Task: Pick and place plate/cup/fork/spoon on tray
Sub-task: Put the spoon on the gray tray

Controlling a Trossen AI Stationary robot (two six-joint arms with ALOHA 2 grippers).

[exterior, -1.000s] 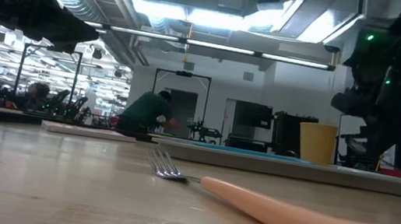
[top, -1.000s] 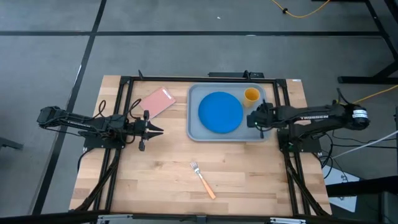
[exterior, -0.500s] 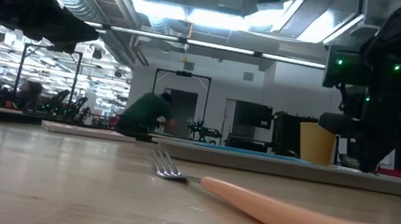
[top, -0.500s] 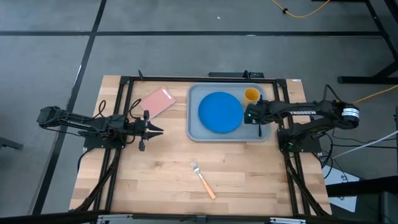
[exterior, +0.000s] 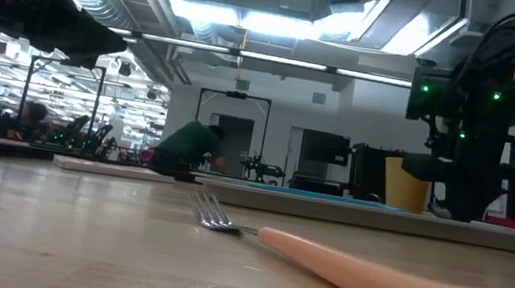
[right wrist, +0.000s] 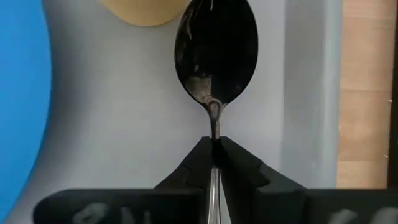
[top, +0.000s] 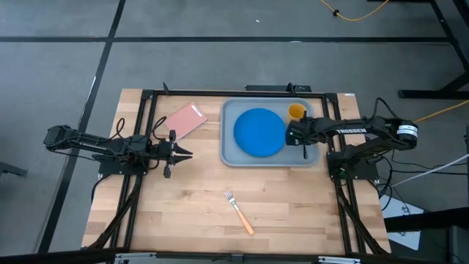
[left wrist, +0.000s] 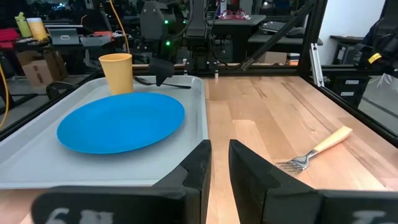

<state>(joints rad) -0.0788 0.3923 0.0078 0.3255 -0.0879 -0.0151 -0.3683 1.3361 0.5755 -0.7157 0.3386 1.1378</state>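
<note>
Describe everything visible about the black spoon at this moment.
The spoon is all black and glossy, with an oval bowl and a thin handle. The right tool is shut on the handle just behind the bowl, holding it over the grey tray, bowl toward the yellow cup, between the blue plate and the tray's rim.

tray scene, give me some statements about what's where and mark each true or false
1. The right gripper is shut on the spoon above the tray. True.
2. The fork lies on the tray. False: it lies on the bare wooden table, apart from the tray.
3. The plate and the cup are on the tray. True.
4. The left gripper holds the pink card. False: it is shut on nothing, and the card lies on the table apart from it.
</note>
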